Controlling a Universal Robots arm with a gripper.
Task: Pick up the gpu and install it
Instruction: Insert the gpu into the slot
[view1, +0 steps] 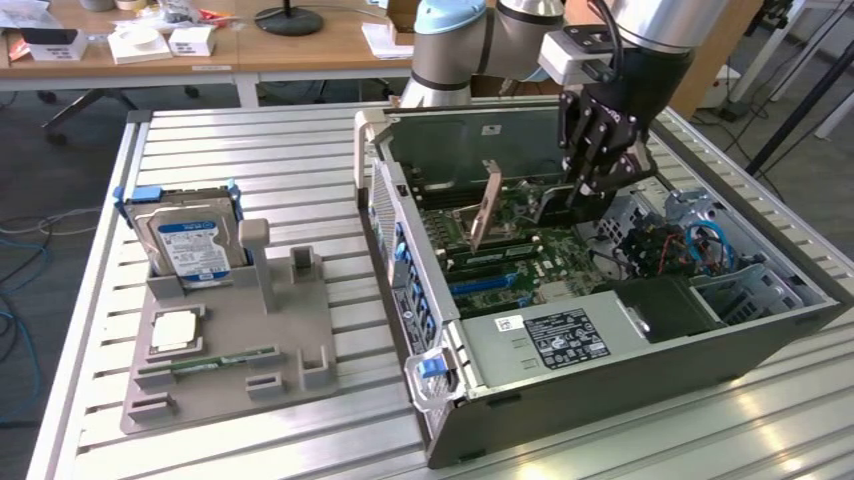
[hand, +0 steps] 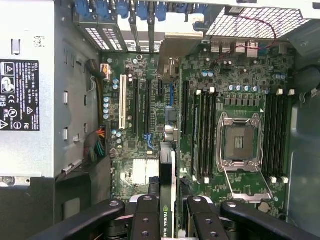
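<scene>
The gripper (hand: 170, 204) is closed on the gpu (hand: 167, 167), with its black fingers (hand: 145, 215) pressed against the two flat faces of the card, which is seen edge-on. The wrist view gives what the exterior view cannot: white lettering on the card's edge reads "NVIDIA QUAD", and the rest runs out of the picture. Beyond the card lies the motherboard (hand: 150, 65). It has a white expansion slot (hand: 122, 107), black slots (hand: 135, 107) beside it, an open CPU socket (hand: 238, 142) and banks of memory (hand: 205, 135) on either side of the socket. The card hangs over the strip of board between the black slots and the nearer memory bank; whether it touches the board cannot be told. The power supply (hand: 30, 40) carries a black label (hand: 19, 95) with white print and warning symbols, too small to read.

The exterior view shows the gripper (view1: 594, 185) reaching down into the open computer case (view1: 627, 390), which lies on its side on the ribbed metal worktop (view1: 267, 140). To the exterior view's left, well apart from the case, a grey fixture (view1: 234, 320) holds three things. They are an upright hard drive (view1: 194, 240) with a blue-and-white label, a square processor chip (view1: 175, 331) and a green memory stick (view1: 214, 362).
</scene>
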